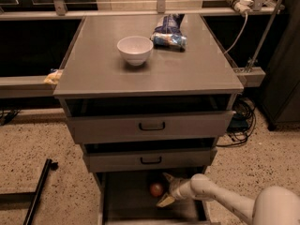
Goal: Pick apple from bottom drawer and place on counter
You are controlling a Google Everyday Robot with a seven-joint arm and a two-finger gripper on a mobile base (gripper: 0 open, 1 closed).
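Observation:
The apple (156, 189) is small and red-orange and lies on the floor of the bottom drawer (126, 205), which is pulled out under the two upper drawers. My gripper (164, 190) reaches into this drawer from the right on the white arm (220, 201). Its fingers (168, 177) are spread open, one above and one below the apple's right side. The apple sits at the mouth of the open jaws, not clamped. The counter (187, 64) is the flat grey top of the cabinet.
A white bowl (135, 49) and a blue snack bag (168, 35) sit on the counter. The top drawer (150, 125) and middle drawer (150, 160) stand slightly open above the gripper. A black bar (38, 189) lies on the floor at left. Cables (241, 121) hang at right.

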